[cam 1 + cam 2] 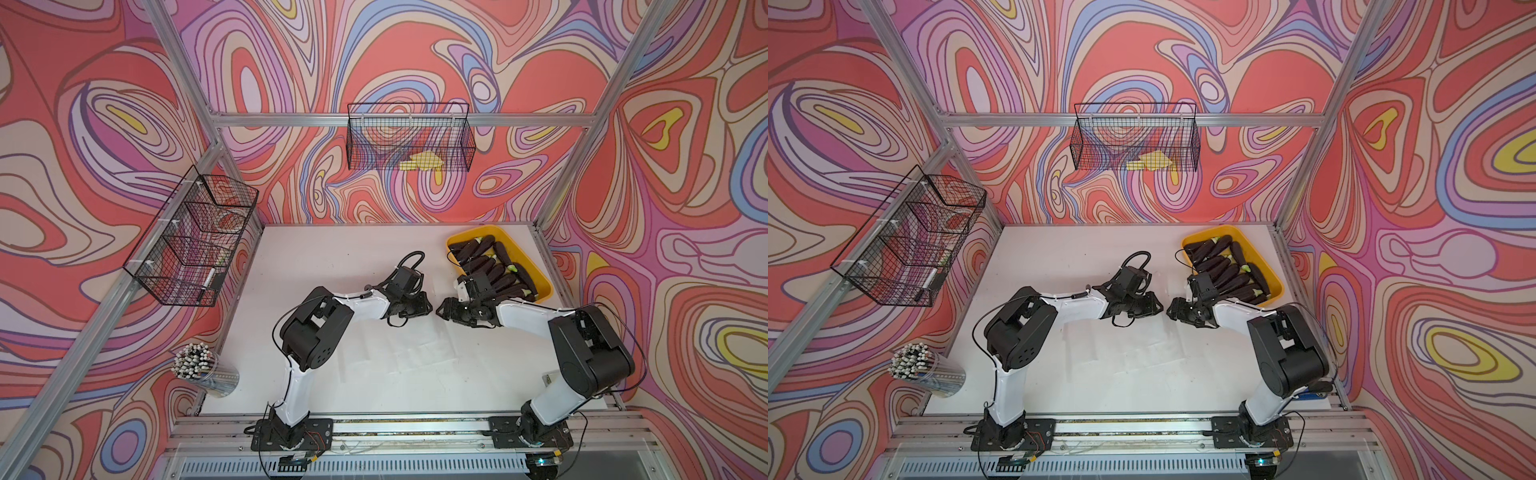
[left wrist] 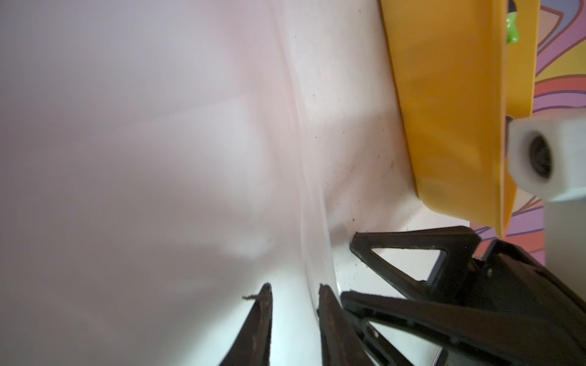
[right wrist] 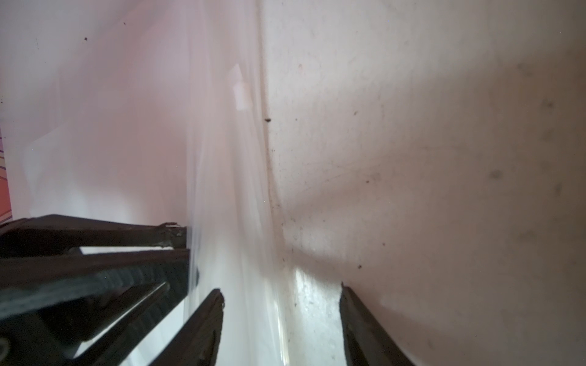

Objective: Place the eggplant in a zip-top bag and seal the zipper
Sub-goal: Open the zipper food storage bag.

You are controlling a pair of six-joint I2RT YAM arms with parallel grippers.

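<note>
Bag-opening step: eggplants (image 1: 490, 266) wait in the yellow tray (image 1: 532, 264), centre right.
In a top view, left gripper (image 1: 426, 307) and right gripper (image 1: 442, 309) meet tip to tip mid-frame over the clear bag (image 1: 399, 351). Left wrist view: fingers (image 2: 263, 320) narrowly parted around the bag's edge. Right wrist view: jaws wide, astride it. Next, likely: pinch one layer each, pull apart.

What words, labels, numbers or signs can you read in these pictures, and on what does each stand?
None can be read.
The tray, wall and back basket show no writing.
The marker in the side basket is too small to tell.
</note>
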